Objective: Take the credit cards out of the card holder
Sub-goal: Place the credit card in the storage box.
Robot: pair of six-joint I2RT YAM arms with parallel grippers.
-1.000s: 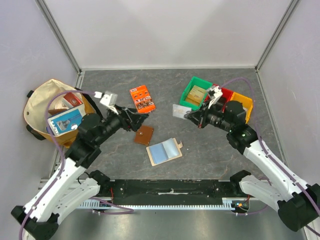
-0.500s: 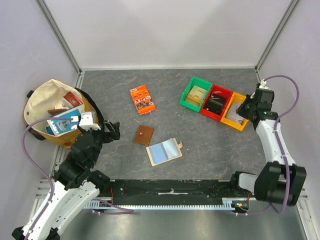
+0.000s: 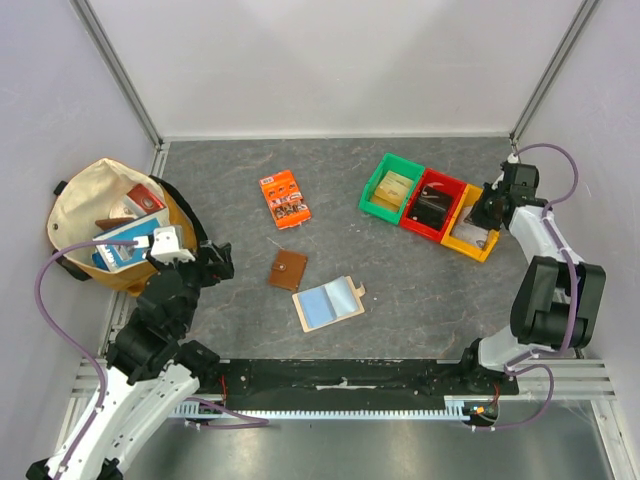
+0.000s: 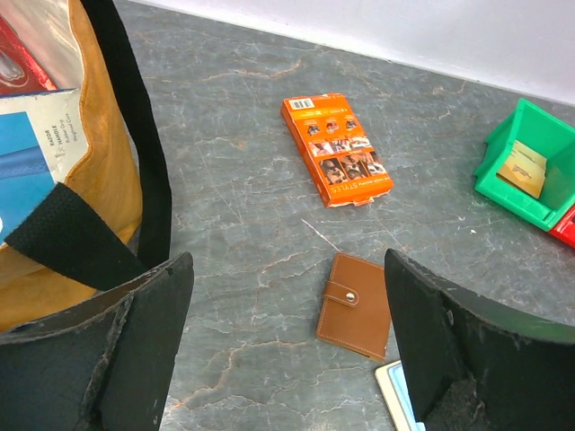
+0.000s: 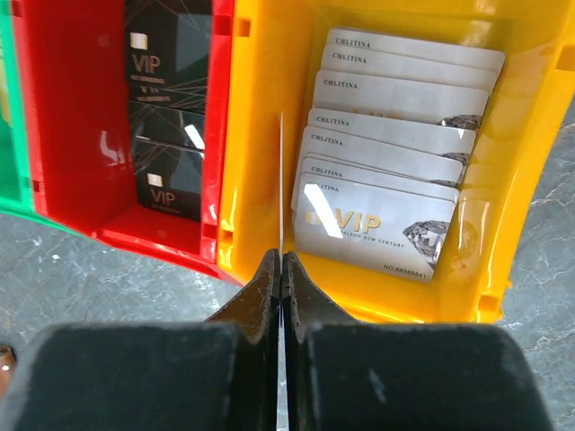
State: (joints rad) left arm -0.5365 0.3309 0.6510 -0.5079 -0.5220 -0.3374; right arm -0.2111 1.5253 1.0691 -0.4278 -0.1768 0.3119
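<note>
My right gripper pinches a thin edge-on credit card over the yellow plastic bin. My left gripper gapes wide and empty. The beige folding card holder seems emptied.

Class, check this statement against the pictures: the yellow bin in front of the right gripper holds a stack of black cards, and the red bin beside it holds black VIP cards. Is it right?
Not quite. The yellow bin holds silver cards, not black ones, as the right wrist view shows. The red bin beside it does hold black VIP cards.
</note>
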